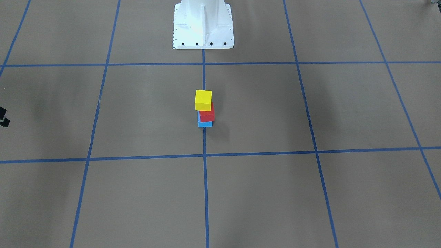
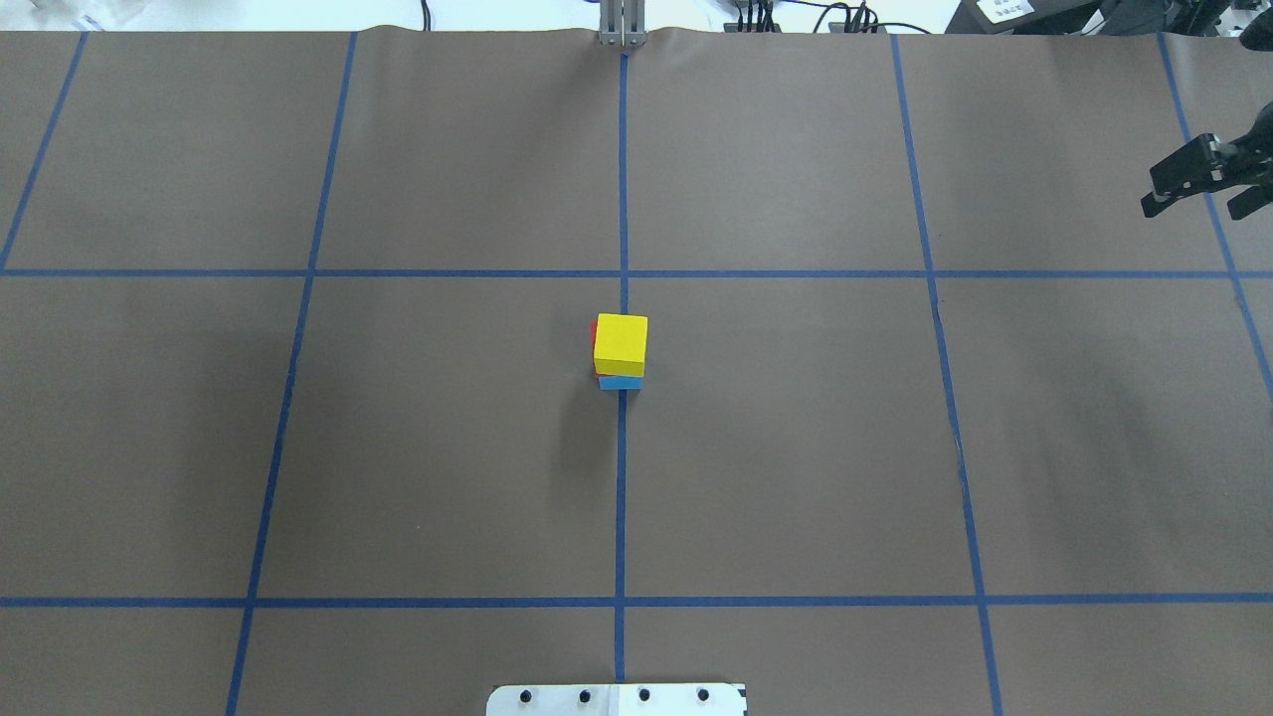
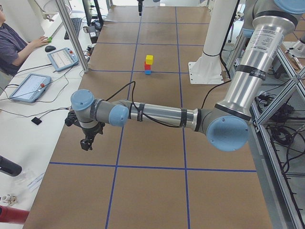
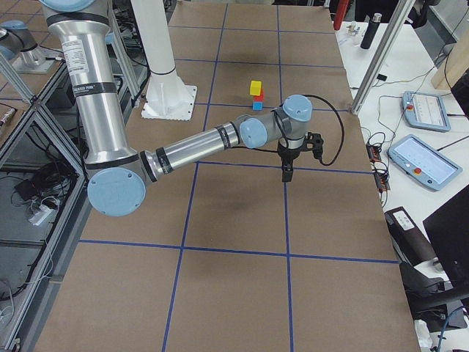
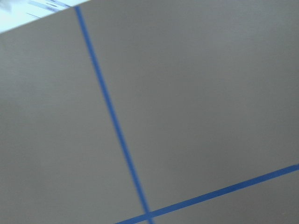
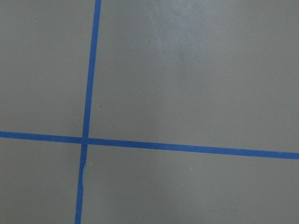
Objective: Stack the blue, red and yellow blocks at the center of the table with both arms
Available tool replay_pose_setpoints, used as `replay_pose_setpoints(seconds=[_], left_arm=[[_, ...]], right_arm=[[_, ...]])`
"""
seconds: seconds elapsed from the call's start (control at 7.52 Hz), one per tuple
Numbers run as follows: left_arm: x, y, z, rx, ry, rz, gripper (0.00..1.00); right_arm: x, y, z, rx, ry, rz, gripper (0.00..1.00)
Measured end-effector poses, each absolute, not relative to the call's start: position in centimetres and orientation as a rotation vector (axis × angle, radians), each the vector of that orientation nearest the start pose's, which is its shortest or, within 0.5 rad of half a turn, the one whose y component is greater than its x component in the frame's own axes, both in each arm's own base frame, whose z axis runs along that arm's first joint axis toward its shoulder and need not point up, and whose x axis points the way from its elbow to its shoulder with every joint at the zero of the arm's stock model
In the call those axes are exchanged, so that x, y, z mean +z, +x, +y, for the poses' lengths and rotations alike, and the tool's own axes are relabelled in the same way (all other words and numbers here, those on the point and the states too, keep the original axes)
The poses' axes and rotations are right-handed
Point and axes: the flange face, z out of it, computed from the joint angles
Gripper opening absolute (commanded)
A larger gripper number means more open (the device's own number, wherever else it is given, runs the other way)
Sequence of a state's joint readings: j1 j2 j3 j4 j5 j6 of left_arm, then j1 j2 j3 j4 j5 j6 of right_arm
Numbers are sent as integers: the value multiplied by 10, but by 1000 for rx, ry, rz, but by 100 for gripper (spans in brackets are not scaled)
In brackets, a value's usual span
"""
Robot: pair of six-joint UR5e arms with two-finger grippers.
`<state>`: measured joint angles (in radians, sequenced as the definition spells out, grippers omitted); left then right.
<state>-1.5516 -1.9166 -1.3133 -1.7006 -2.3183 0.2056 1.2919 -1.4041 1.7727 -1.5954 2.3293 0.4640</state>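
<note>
At the middle of the table (image 2: 796,447) the three blocks stand in one slightly offset stack. The yellow block (image 1: 203,100) is on top, the red block (image 1: 207,115) sits under it, and the blue block (image 1: 205,124) is at the bottom on a tape line. From overhead the yellow block (image 2: 621,343) covers most of the stack, with only an edge of the blue block (image 2: 619,382) showing. My right gripper (image 2: 1193,207) hangs open and empty at the far right edge, well away from the stack. My left gripper (image 3: 86,143) shows only in the exterior left view, open and empty. Both wrist views show only bare table and tape.
The white pedestal base (image 1: 203,27) stands at the robot's side of the table. A person (image 3: 12,43) sits at a side bench with tablets (image 3: 28,86) beyond the table's far edge. An aluminium post (image 3: 71,36) rises at that edge.
</note>
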Motion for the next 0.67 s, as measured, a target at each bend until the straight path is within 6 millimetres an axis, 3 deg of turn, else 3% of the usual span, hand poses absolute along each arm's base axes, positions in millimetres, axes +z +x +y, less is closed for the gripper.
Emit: replay_pose_setpoints(seconds=[0.27,0.67], left_arm=[[596,-78,-632,313,291,685,100],[632,-81,-579,301,256,658,100]], right_arm=[[499,-52,-538,111,15,-825,100],[538,3,-510,149,16,-809,100]])
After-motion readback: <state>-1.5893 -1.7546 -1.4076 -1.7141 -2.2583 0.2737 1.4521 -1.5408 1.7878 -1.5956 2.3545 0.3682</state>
